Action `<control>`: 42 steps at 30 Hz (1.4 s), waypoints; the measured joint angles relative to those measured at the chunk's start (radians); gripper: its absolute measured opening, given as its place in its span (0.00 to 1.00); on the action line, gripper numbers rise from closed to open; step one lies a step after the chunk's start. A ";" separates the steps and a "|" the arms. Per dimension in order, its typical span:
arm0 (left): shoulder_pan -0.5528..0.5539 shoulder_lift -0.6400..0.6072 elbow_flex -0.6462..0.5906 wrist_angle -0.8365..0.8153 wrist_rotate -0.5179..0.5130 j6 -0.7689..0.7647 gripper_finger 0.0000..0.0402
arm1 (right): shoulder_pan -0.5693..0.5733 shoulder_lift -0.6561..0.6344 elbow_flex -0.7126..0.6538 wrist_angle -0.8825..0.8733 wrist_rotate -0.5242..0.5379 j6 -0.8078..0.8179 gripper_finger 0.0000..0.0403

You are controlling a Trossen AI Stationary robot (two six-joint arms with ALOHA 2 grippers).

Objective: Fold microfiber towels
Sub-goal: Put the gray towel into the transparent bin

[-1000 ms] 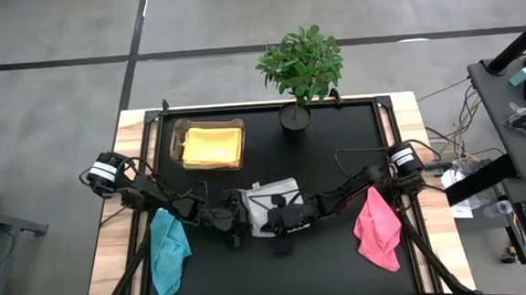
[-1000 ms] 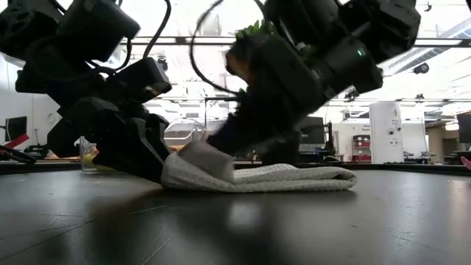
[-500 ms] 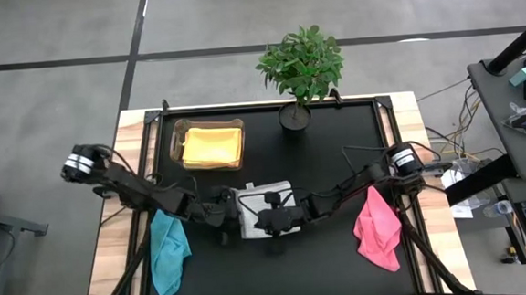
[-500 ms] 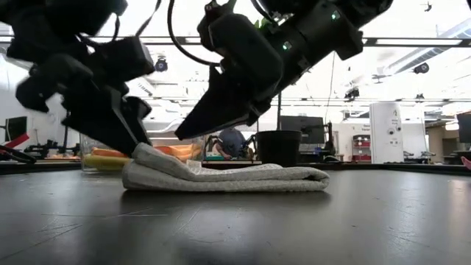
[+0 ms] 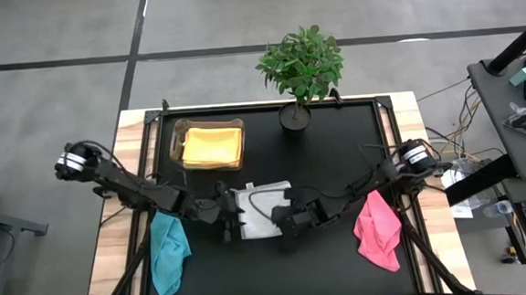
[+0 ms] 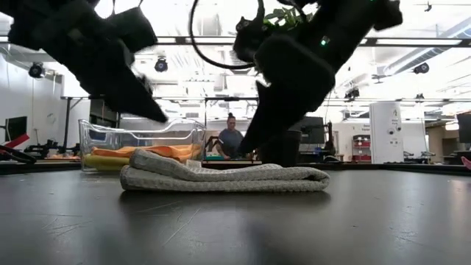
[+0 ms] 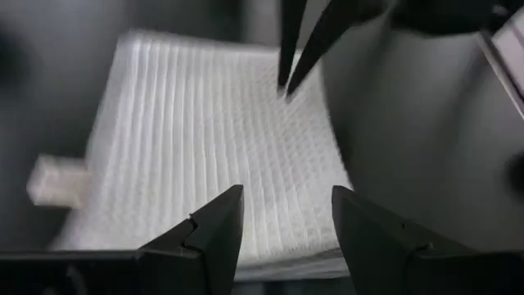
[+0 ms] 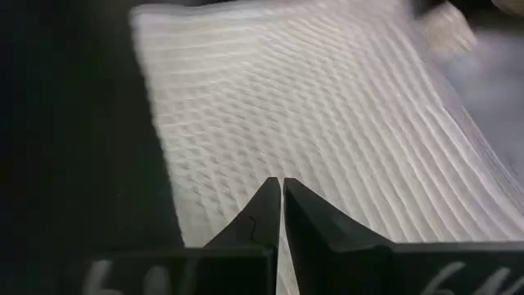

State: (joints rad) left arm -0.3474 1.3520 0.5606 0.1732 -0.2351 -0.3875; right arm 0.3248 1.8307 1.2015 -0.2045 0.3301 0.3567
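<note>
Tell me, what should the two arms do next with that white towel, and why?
Probably lift both away: the white-grey towel lies folded flat on the mat, the left gripper is open above it, and the right gripper is shut, holding nothing.

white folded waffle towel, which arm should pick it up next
Left, probably. The left gripper hangs open over the white folded waffle-weave towel, ready to close, while the right gripper above it is shut.

Yellow towel inside box

White-grey towel folded mid-table, yellow towel boxed, teal towel, pink towel
</note>
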 joint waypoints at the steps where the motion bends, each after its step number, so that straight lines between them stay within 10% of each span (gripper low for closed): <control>1: 0.002 0.015 0.008 -0.014 0.000 -0.075 0.43 | -0.001 -0.015 0.000 -0.031 0.001 0.053 0.03; 6: 0.002 0.006 0.035 -0.087 0.117 -0.597 0.43 | -0.024 -0.104 -0.005 -0.245 -0.165 0.367 0.04; 17: 0.005 0.025 -0.026 -0.079 0.100 -0.972 0.49 | -0.033 -0.233 -0.192 -0.172 -0.139 0.518 0.38; 29: 0.060 0.221 -0.021 0.133 0.051 -1.009 0.69 | -0.107 -0.226 -0.420 0.247 -0.128 0.603 0.73; 42: 0.073 0.311 -0.018 0.229 0.031 -0.975 0.60 | -0.110 -0.113 -0.419 0.464 -0.130 0.609 0.73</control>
State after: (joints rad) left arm -0.2741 1.6626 0.5430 0.4025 -0.2040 -1.3623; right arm 0.2152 1.7180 0.7821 0.2592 0.2000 0.9656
